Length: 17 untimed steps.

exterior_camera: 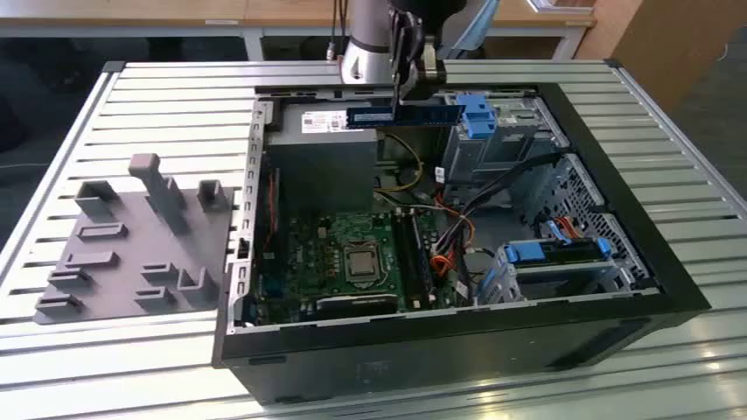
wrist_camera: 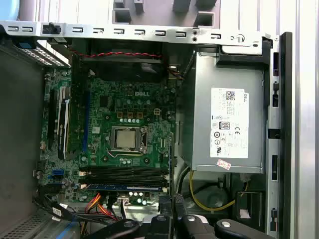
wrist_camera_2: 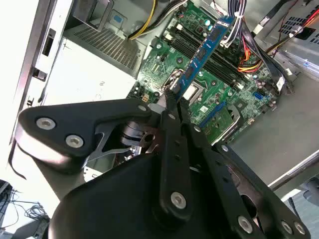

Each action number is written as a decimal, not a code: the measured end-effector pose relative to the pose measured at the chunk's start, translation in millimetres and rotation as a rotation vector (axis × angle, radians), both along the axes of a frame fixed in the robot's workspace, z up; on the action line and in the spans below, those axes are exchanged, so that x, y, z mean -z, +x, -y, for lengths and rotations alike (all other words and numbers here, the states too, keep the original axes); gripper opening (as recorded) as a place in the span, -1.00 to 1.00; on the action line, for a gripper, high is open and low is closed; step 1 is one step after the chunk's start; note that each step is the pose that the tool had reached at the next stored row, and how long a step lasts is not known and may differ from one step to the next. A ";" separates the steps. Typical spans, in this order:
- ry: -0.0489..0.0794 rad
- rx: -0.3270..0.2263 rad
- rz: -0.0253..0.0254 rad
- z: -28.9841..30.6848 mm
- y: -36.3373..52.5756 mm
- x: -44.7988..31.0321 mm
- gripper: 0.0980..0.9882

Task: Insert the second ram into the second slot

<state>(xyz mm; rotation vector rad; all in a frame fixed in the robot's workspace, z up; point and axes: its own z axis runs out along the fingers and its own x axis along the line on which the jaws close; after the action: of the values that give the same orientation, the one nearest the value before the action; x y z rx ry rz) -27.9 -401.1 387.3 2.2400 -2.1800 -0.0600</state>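
The arm point(exterior_camera: 371, 35) above the gripper point(exterior_camera: 407, 96) is cut off by the exterior view's edge. In the second wrist view the fingers point(wrist_camera_2: 174, 129) cover the near end of the second ram point(wrist_camera_2: 204, 47), and the gripper's black body hides the part of the case point(wrist_camera_2: 279, 134) behind it. Print on the ram's label point(exterior_camera: 373, 115) is too small to tell.

Your arm point(exterior_camera: 371, 48) and its gripper point(wrist_camera_2: 173, 98)
You see a round silver-grey arm with a thin black cable point(exterior_camera: 339, 22) beside it, and a matte black gripper of flat bars point(wrist_camera_2: 172, 149) pinned with shiny silver screws point(wrist_camera_2: 178, 200).
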 end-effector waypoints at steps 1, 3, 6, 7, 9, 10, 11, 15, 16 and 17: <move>0.000 0.000 0.0000 0.0 0.0 0.0 -0.91; 0.000 0.000 0.0000 0.0 0.0 0.0 -0.91; 0.000 0.000 -0.0001 0.6 0.0 -0.1 -0.91; 0.000 0.000 0.0000 1.1 0.0 0.0 -0.91; 0.000 0.000 -0.0001 1.9 -0.1 0.0 -0.91; 0.000 0.000 -0.0001 2.4 0.0 0.0 -0.91; 0.000 0.000 -0.0001 3.0 0.0 0.0 -0.91; 0.000 0.000 -0.0001 6.4 0.0 0.0 -0.91; 0.000 0.000 0.0000 7.3 0.0 0.0 -0.91; 0.000 0.000 0.0000 8.3 0.0 0.0 -0.91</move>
<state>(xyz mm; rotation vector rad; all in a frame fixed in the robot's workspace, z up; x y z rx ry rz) -27.9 -409.4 387.2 2.2401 -2.1800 -0.0600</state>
